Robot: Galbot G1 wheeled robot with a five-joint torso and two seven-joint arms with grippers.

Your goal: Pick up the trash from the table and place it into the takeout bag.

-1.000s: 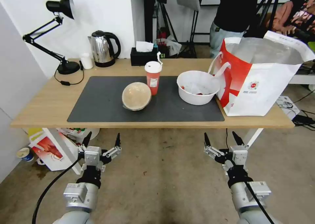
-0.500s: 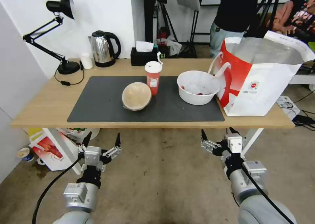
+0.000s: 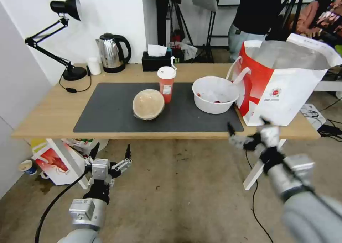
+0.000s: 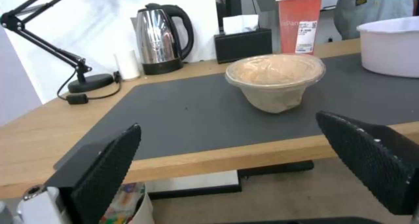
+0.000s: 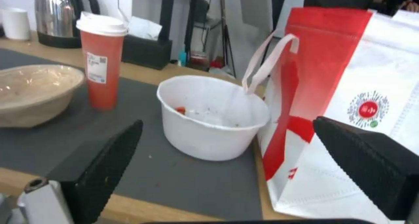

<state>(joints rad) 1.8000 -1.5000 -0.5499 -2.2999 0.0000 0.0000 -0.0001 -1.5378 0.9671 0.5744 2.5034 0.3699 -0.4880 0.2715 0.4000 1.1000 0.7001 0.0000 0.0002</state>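
On the dark mat of the table lie the trash items: a tan domed bowl, a red cup with a white lid, and a white bowl with red scraps. The takeout bag stands open at the table's right end, touching the white bowl. My right gripper is open at the table's front edge, in front of the white bowl and bag. My left gripper is held open in front of the table's front edge.
A black desk lamp, a steel kettle, a small white cup and a black tissue box line the back of the table. A smaller red-and-white bag sits on the floor under the left end. A person stands behind the table.
My right gripper has risen higher above the table's height, near its front edge, and shifted a little right. The left arm has not moved.
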